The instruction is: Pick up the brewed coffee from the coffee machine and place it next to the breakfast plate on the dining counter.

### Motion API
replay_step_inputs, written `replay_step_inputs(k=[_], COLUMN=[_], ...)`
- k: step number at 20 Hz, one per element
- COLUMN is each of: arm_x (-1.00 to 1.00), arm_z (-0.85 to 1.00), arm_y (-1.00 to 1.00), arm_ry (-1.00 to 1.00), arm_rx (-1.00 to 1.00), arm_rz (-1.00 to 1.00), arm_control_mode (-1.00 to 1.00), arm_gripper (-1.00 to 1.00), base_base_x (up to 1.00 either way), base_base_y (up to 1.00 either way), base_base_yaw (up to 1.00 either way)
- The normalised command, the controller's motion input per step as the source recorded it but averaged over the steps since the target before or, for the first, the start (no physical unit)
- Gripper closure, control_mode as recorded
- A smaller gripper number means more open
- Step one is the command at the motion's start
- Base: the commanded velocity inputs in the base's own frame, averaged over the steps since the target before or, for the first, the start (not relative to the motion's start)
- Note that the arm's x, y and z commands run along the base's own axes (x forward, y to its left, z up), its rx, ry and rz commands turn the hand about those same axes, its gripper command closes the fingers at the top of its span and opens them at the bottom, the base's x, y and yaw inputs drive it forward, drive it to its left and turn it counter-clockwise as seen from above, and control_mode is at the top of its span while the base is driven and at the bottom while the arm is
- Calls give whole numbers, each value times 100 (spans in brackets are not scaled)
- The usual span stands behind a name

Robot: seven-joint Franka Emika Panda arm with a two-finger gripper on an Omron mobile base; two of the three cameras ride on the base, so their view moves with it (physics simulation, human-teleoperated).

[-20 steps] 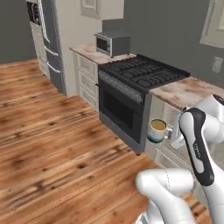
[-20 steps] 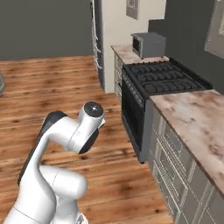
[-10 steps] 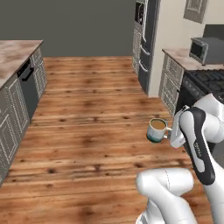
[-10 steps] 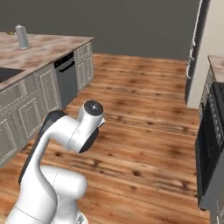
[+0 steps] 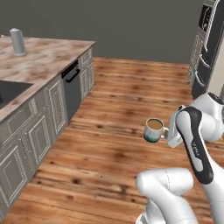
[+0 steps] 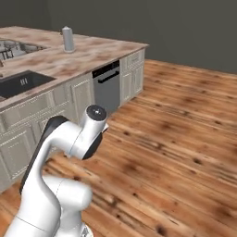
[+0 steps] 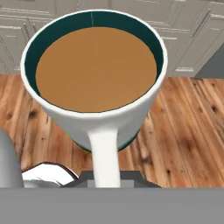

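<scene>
Item: brewed coffee (image 5: 153, 130), white mug with teal base, upright, light brown liquid level inside. Location: hanging in the air over the wooden floor (image 5: 118, 131), to the right of the marble worktop (image 5: 41, 61) on cream cabinets. Hand (image 5: 167, 134): closing on the mug's handle (image 7: 106, 157), carrying it.

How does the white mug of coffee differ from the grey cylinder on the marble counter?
The white mug with a teal base hangs in the air above the wooden floor, held at its handle by the tool; the plain grey cylinder stands on the marble counter. The mug is squat and open, showing brown coffee; the cylinder is taller, slimmer and looks closed on top. Both are upright.
</scene>
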Motion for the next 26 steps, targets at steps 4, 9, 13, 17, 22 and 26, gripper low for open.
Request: replay_step_inputs(k=[4,9,13,17,22,26], arm_x=[0,0,0,0,0,0], arm_z=[0,0,0,0,0,0], arm_y=[0,0,0,0,0,0], arm_ry=[0,0,0,0,0,0], arm_rx=[0,0,0,0,0,0], arm_rz=[0,0,0,0,0,0], arm_control_mode=[100,100,100,100,100,100], arm_gripper=[100,100,100,100,100,100], base_base_x=[100,100,100,100,100,100], base_base_y=[-61,-63,-59,-64,-75,-71], base_base_yaw=[26,19,16,11,4,0])
